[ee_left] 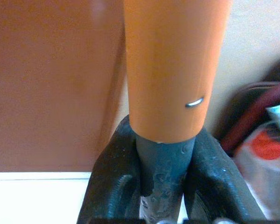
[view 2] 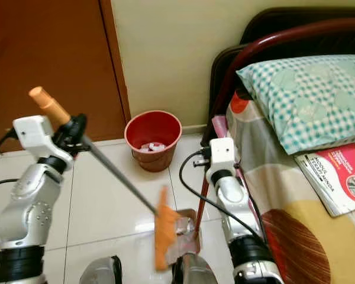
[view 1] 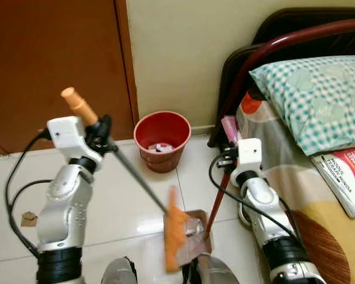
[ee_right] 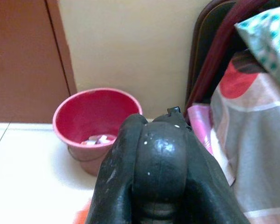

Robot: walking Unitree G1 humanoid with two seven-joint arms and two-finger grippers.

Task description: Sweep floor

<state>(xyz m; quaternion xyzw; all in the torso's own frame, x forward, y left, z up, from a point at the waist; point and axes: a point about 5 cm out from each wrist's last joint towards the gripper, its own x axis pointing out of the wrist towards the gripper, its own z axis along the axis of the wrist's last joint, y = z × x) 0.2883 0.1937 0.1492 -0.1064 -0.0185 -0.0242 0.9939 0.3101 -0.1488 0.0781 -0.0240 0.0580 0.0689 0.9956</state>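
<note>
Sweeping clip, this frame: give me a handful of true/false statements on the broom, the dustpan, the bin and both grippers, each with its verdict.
1. The left gripper is shut on the broom handle. True.
2. The red bin is empty. False: some pale scraps lie inside it.
3. The orange broom head sits at the dustpan on the floor. True.
4. The right gripper holds the pillow. False: it is closed around the dustpan's dark red handle; the pillow lies on the bed.
5. The bin stands on the bed. False: it stands on the floor by the wall.

Dustpan [view 1: 196, 232] contents blurred, bucket [view 1: 162, 140] scraps too small to identify, magazine [view 1: 346, 176] cut off
</note>
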